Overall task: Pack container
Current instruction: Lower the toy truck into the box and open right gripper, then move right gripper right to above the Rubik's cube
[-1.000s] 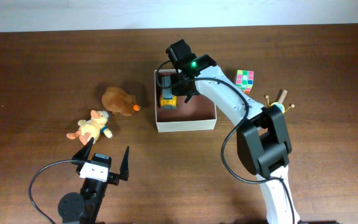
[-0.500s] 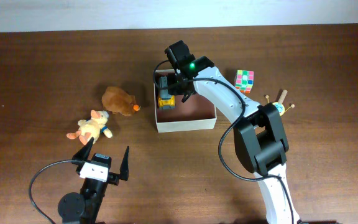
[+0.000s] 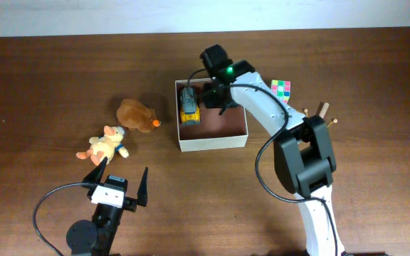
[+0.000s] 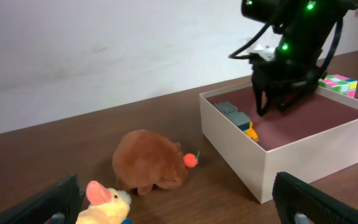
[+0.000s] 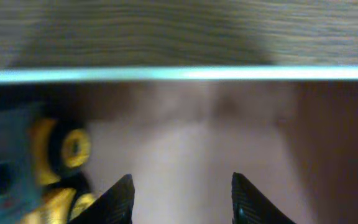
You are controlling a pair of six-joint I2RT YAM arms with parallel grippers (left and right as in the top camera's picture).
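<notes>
The container (image 3: 212,142) is a shallow white-walled box with a reddish-brown floor at the table's middle. A yellow and grey toy truck (image 3: 189,106) lies inside it against the left wall. My right gripper (image 3: 216,96) hangs open and empty over the container's floor, just right of the truck. In the right wrist view the gripper (image 5: 182,199) is open over the floor, with the truck (image 5: 39,158) to its left and the white wall (image 5: 179,74) ahead. My left gripper (image 3: 119,182) is open and empty near the front edge. It also shows in the left wrist view (image 4: 179,211).
A brown plush (image 3: 135,114) and a yellow plush (image 3: 105,144) lie left of the container, ahead of my left gripper. A colour cube (image 3: 280,88) and a small toy with sticks (image 3: 319,118) lie to the container's right.
My right gripper has moved right, off the toy truck, which stays in the container's left side. The left arm has not moved.
</notes>
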